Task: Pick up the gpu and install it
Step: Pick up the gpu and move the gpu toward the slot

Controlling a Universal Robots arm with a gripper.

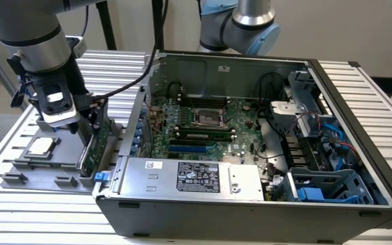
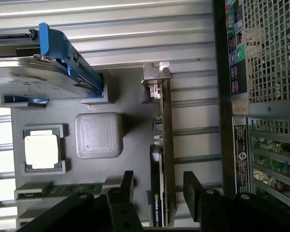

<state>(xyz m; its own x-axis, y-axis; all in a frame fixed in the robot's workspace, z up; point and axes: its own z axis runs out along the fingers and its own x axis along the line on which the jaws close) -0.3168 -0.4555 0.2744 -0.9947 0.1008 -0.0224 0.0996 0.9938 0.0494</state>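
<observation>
In grey holder tray [image 2: 132, 121] on desk [image 1: 32, 217], just beside PC case [image 1: 250, 217]: gpu [image 2: 163, 130], standing on edge. Gripper [image 2: 159, 179] over it, fingers [image 2: 127, 181] spread wide, one ea. side, nothing held.

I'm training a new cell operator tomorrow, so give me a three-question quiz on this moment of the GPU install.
1. True or false: the gpu is already seated in the motherboard.
2. Fill in: the hard drive on the gray tray has a ____ frame.
3. In the wrist view, what lies between the open fingers of the hand? A) the hard drive B) the gpu C) nothing

Key: 1. False, it stands on edge in the tray. 2. Blue. 3. B.
</observation>
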